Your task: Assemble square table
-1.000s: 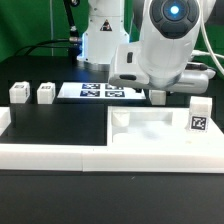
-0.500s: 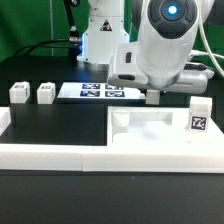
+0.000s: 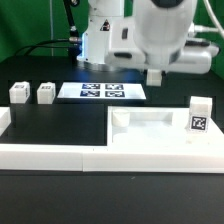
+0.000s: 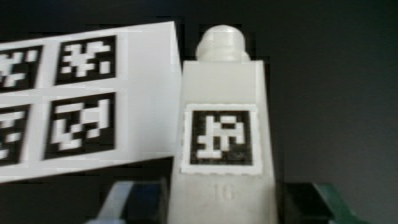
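**Leg is gripped, but the way to a corner hole has several risks**

The gripper [image 4: 217,200] is clamped on the held leg [image 4: 219,118]. In the wrist view its fingers [image 4: 139,202] press from both sides on the end opposite to the rounded tip, and the leg's tag faces the camera. In the exterior view this leg hangs behind the tabletop [image 3: 150,132], just to the right of the marker board [image 3: 103,91], and it seems clear of the table surface.

The tabletop lies flat just behind the border wall [image 3: 50,152]. A standing leg [image 3: 200,115] is upright at the tabletop's corner on the exterior view's right; I cannot tell if it is fastened. A loose leg [image 3: 18,92] and a second loose leg [image 3: 45,93] stand well apart from the tabletop, on the exterior view's left.

What could go wrong, in my judgement:

- The grip holds only one end of the leg. If the free tip touches the tabletop beside a hole, the leg may tilt or slip between the fingers.
- A small error in position over the hole could make the leg press on the slab. The tabletop could then slide away from the border wall.
- If the leg enters tilted, it may jam and not sit straight.
- A path close to the standing leg could knock it over, if it is only resting there.
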`<state>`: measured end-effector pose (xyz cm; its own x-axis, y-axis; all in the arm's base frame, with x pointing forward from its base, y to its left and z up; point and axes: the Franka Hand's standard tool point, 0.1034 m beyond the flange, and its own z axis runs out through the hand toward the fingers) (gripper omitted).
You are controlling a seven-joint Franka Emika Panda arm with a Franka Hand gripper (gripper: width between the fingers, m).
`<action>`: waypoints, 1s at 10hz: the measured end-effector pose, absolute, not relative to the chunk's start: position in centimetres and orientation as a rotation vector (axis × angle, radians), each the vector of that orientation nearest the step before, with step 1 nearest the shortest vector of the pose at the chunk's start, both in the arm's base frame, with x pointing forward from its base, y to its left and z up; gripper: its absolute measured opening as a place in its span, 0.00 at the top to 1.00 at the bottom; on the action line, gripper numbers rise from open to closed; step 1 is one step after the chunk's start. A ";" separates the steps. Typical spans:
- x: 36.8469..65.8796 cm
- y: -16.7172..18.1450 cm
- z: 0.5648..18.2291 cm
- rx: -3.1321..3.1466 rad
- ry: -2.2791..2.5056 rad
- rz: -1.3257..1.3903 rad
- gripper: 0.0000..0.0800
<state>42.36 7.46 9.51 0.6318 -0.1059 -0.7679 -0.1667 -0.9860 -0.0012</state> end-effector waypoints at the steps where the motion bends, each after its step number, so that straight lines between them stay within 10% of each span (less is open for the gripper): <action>1: 43.1 6.5 11.3 -2.791 0.211 1.273 0.64; 6: 44.6 5.1 11.4 -2.863 0.172 1.154 0.64; 10: 50.8 3.5 16.0 -3.077 0.021 0.574 0.64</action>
<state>50.83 3.46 15.98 0.9327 -0.0108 -0.3605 -0.0149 -0.9999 -0.0086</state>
